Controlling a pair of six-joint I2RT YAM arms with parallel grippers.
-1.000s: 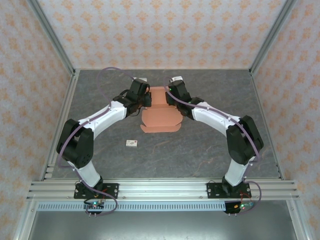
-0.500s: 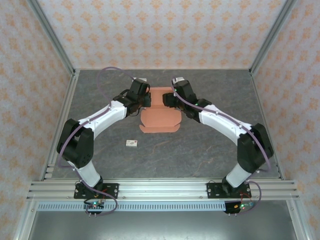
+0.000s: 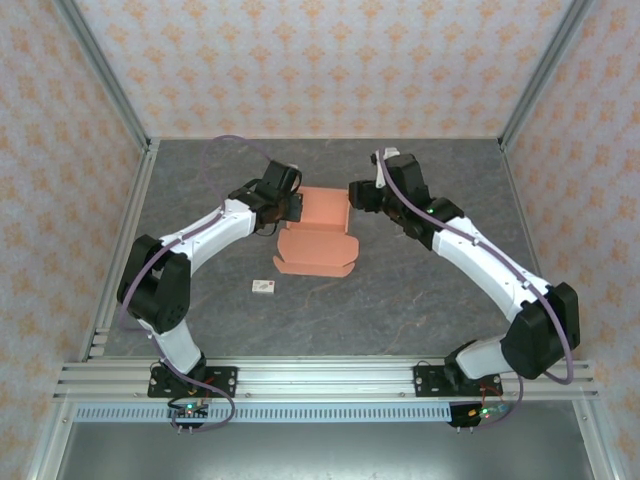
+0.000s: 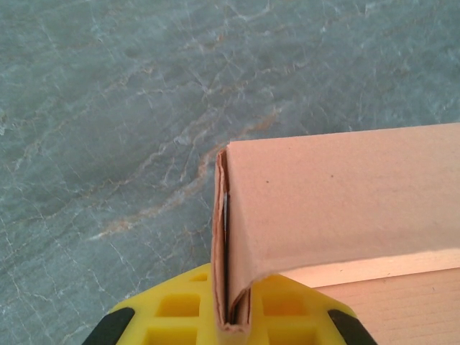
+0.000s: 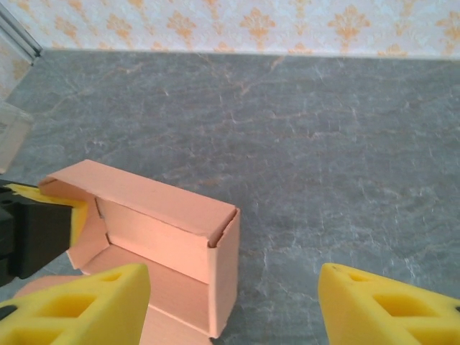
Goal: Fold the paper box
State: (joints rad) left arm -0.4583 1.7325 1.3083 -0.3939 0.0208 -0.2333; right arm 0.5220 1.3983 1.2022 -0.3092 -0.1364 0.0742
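The paper box [image 3: 318, 232] is salmon-orange cardboard, partly folded, with its back and side walls upright and a flat flap spread toward me. My left gripper [image 3: 296, 204] is shut on the doubled left wall [image 4: 228, 237], which stands between its yellow fingers [image 4: 172, 310]. My right gripper [image 3: 357, 193] is open just right of the box with nothing between its jaws. In the right wrist view the box's right corner [image 5: 223, 251] stands free between and ahead of the spread fingers [image 5: 93, 302].
A tiny white tag [image 3: 263, 287] lies on the grey stone-pattern table [image 3: 420, 280], near-left of the box. Metal frame posts and patterned walls bound the table on three sides.
My right gripper has let go of the box's right wall, opened wider and drawn back to the right. The box's near flap has swung slightly left. The left grip is unchanged.
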